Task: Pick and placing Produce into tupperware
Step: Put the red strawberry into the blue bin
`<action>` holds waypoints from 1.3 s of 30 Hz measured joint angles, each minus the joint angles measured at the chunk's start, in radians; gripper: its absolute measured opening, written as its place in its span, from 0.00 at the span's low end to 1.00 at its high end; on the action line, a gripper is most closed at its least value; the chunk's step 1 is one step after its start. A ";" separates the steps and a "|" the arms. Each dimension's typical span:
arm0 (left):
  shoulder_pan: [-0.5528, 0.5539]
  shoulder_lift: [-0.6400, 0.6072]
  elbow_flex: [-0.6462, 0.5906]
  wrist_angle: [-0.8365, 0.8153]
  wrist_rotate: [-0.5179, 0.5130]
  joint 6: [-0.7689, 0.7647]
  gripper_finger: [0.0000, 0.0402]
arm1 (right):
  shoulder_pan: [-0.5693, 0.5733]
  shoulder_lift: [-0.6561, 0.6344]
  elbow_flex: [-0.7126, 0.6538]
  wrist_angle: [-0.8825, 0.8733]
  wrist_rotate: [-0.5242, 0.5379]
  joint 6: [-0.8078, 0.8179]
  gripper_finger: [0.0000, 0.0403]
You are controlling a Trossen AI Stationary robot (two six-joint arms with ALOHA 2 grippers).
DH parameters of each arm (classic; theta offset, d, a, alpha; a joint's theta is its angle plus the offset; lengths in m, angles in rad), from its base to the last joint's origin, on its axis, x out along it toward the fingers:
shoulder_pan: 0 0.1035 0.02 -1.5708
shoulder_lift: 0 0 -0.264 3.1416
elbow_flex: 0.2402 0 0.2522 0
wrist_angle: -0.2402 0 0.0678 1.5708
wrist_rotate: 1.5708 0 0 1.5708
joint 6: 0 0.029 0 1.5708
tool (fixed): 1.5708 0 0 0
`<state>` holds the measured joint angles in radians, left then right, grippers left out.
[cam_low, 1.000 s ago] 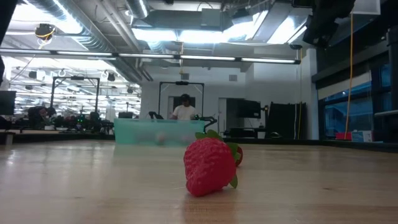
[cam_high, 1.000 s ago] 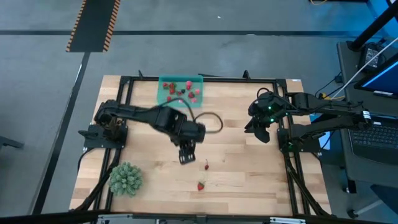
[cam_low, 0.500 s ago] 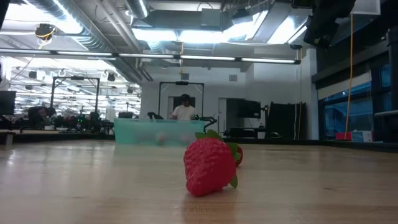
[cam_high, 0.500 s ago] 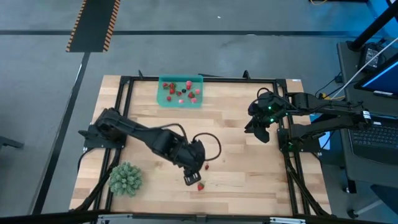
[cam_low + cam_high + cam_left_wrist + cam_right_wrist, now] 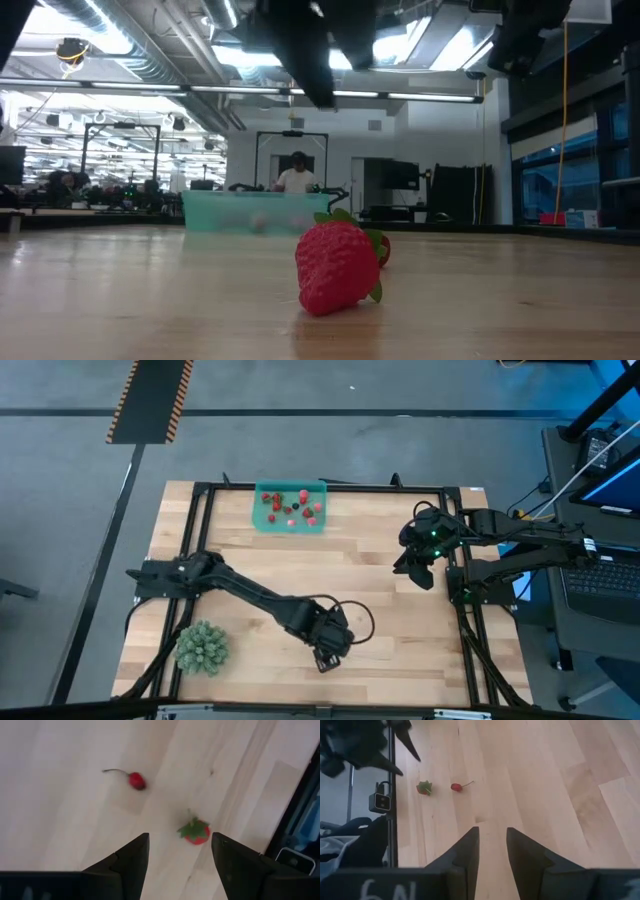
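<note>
1. Most produce already lies in the tupperware [image 5: 291,508].
2. Two pieces remain on the table [image 5: 400,630]: a strawberry [image 5: 195,832] just ahead of the left gripper [image 5: 180,851], a cherry-like fruit [image 5: 136,780] farther ahead.
3. Left fingers spread, empty.
4. Right gripper [image 5: 492,851] waits, narrowly parted, empty.

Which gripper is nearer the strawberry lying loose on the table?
Left. The left gripper hovers open right over the strawberry, a cherry beside it. The right gripper waits across the table at the right edge.

Two black, cable-looped jointed arms
</note>
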<state>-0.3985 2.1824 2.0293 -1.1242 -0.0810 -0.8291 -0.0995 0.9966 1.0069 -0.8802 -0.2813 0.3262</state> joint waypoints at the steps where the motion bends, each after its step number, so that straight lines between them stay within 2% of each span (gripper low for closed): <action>1: 0.000 0.015 0.000 0.019 0.007 0.000 0.51 | 0.000 0.000 0.000 0.000 0.000 -0.013 0.25; 7: 0.000 0.088 0.000 0.053 0.081 -0.027 0.56 | 0.000 0.000 0.000 0.000 0.000 -0.044 0.25; 12: -0.003 0.098 0.002 0.065 0.080 -0.033 0.66 | 0.000 0.000 0.000 0.000 0.000 -0.046 0.25; 16: -0.027 0.107 0.001 0.072 0.039 -0.038 0.71 | 0.000 0.001 0.000 0.000 0.000 -0.046 0.25; 24: -0.070 0.138 0.000 0.113 0.013 -0.097 0.71 | 0.000 0.001 0.000 0.000 0.000 -0.046 0.25; 39: -0.074 0.151 -0.023 0.125 -0.033 -0.139 0.71 | 0.000 0.001 0.000 -0.003 0.000 -0.043 0.25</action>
<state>-0.4725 2.3339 2.0059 -0.9996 -0.1137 -0.9681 -0.0994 0.9974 1.0065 -0.8829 -0.2813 0.2829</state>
